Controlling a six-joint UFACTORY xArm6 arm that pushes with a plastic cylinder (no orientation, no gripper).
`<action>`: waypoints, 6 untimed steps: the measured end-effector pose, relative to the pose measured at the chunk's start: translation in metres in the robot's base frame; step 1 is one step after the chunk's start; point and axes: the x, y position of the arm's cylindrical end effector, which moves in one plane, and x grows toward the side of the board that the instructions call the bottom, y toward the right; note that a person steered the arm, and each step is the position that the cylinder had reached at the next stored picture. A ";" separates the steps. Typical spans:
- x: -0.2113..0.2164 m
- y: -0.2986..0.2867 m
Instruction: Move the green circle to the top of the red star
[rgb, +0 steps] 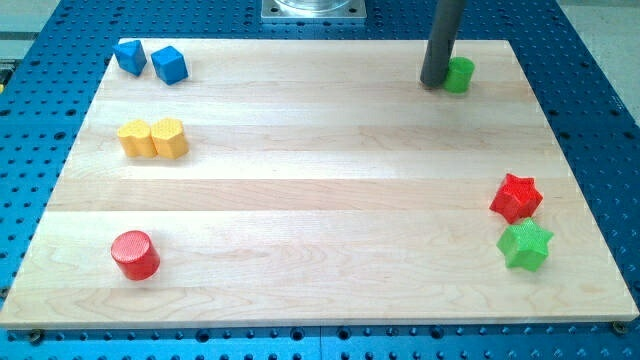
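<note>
The green circle (461, 74) stands near the view's top right of the wooden board. My tip (435, 83) rests on the board right against the green circle's left side. The red star (516, 197) lies far below, near the board's right edge. The green circle is well above the red star and somewhat to its left.
A green star (525, 246) sits just below the red star. Two blue blocks (150, 60) lie at the top left, two yellow blocks (152, 138) below them, and a red circle (135, 254) at the bottom left. The board (300, 180) lies on a blue perforated table.
</note>
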 end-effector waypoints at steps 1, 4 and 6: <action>-0.024 0.021; 0.068 0.054; 0.110 0.070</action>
